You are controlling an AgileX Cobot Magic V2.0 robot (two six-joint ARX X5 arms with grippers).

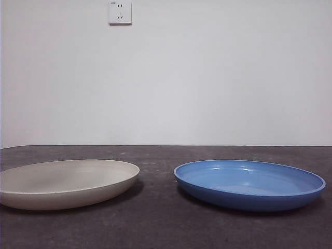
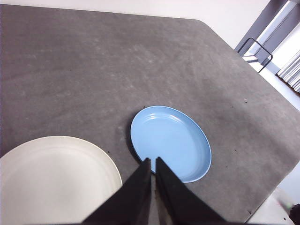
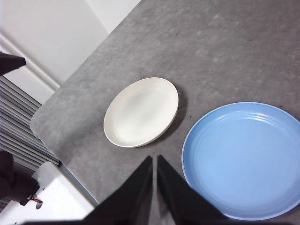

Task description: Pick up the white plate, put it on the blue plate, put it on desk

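The white plate (image 1: 65, 181) lies flat on the desk (image 1: 155, 218), beside the blue plate (image 1: 249, 182) and apart from it, with a strip of bare desk between them. Both are empty. The white plate looks stiff, light and smooth, probably slippery, and its thin raised rim seems the only place to pinch it.

The left gripper (image 2: 153, 161) hangs high, the white plate just to one side below it, its jaws clenched on nothing. The right gripper (image 3: 154, 159) hangs likewise, nearer the blue plate, jaws pressed together and empty.

The front view shows neither arm but does show the rim profiles. The wrist views show the plates' round outlines and the desk's rounded corners.
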